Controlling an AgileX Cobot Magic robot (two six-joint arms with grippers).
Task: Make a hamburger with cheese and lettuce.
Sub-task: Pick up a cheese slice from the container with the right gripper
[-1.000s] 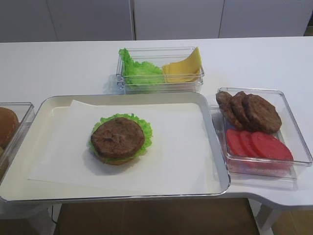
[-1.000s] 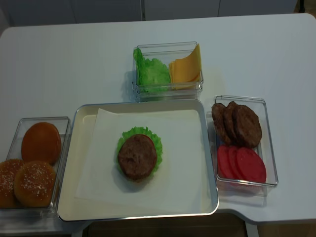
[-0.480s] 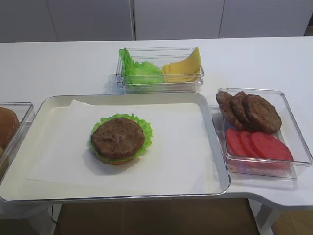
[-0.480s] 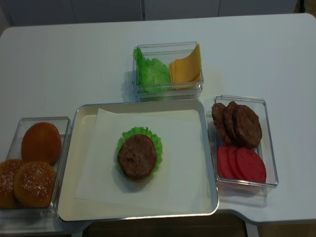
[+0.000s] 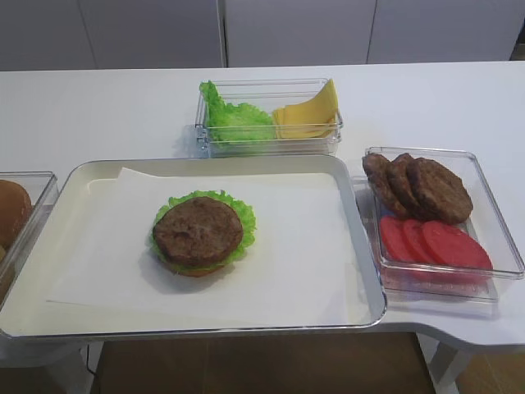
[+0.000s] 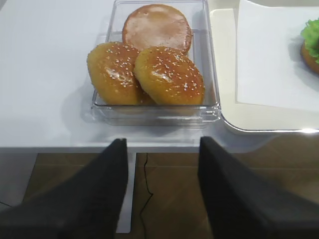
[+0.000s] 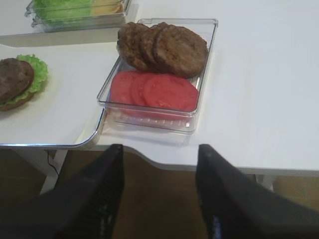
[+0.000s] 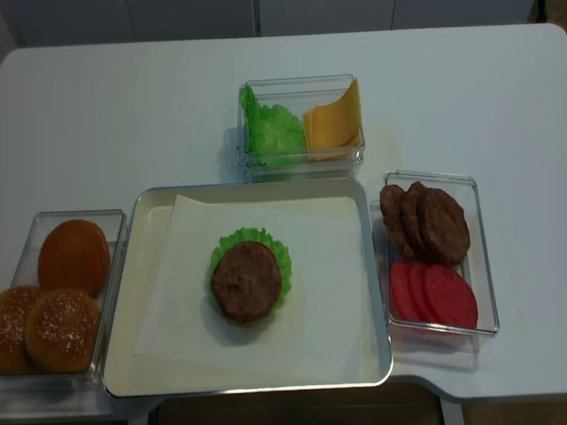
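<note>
The hamburger (image 5: 199, 234) sits on white paper in the middle of the tray (image 5: 361, 246): bun base, green lettuce rim (image 5: 244, 215), dark patty on top. It also shows in the realsense view (image 8: 247, 282) and at the left edge of the right wrist view (image 7: 15, 79). No single cheese slice is in view outside the back box. More lettuce (image 8: 273, 131) lies in the back box beside a bent pile of yellow slices (image 8: 333, 122). My right gripper (image 7: 160, 150) is open and empty, out past the table's front edge and higher than its top. My left gripper (image 6: 163, 142) is open and empty, out past the edge in front of the bun box, also higher than the table top.
A clear box (image 8: 478, 257) right of the tray holds overlapping brown patties (image 8: 425, 221) and red tomato slices (image 8: 434, 294). A clear box (image 6: 212, 74) left of the tray holds a plain bun (image 8: 74, 255) and two seeded buns (image 6: 167, 74). Neither arm shows in the exterior views.
</note>
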